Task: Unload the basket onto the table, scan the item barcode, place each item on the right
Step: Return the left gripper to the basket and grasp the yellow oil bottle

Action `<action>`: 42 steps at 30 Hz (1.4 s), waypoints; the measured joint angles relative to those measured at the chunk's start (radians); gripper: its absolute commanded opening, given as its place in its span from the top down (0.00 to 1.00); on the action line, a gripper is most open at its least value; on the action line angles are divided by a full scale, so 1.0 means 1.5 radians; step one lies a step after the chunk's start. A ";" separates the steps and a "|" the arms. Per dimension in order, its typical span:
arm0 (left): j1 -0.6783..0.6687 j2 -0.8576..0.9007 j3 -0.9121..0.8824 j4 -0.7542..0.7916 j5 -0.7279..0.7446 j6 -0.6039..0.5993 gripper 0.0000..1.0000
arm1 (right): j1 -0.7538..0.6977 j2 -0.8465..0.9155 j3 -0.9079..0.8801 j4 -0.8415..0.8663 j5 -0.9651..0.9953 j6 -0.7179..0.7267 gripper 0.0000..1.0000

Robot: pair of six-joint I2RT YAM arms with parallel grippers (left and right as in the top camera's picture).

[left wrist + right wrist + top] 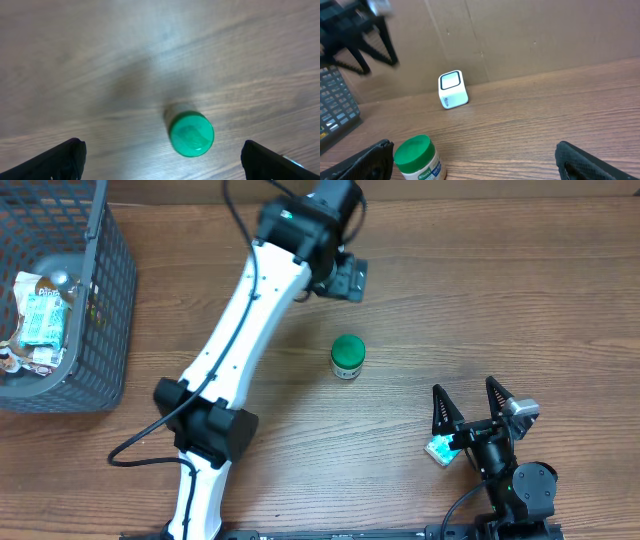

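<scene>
Green-lidded jar (348,357) stands upright on its base, long axis vertical.

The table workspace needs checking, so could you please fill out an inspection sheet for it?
Surface: wooden table, bare around the jar.
Job's things: green-lidded jar upright mid-table; white cube, likely the scanner, by the wall.
Clutter: basket at the left edge, packets inside.
Grippers: left gripper open, empty, near the jar; right gripper open, empty, apart from it.
Cables: black cables trailing by the arms.
Surroundings: cardboard wall.
</scene>
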 measured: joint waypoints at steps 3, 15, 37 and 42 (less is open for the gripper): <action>0.033 0.000 0.097 -0.026 -0.017 0.032 0.00 | 0.000 0.000 0.000 0.000 0.000 0.000 0.00; 0.276 -0.001 0.364 -0.043 -0.143 0.121 0.00 | 0.000 0.000 0.000 0.000 0.000 0.000 0.00; 0.680 -0.001 0.184 -0.002 -0.008 0.181 0.00 | 0.000 0.000 0.000 0.000 0.000 0.000 0.00; 0.686 0.000 0.038 0.061 0.043 0.251 0.00 | 0.000 0.000 0.000 0.000 0.000 0.000 0.00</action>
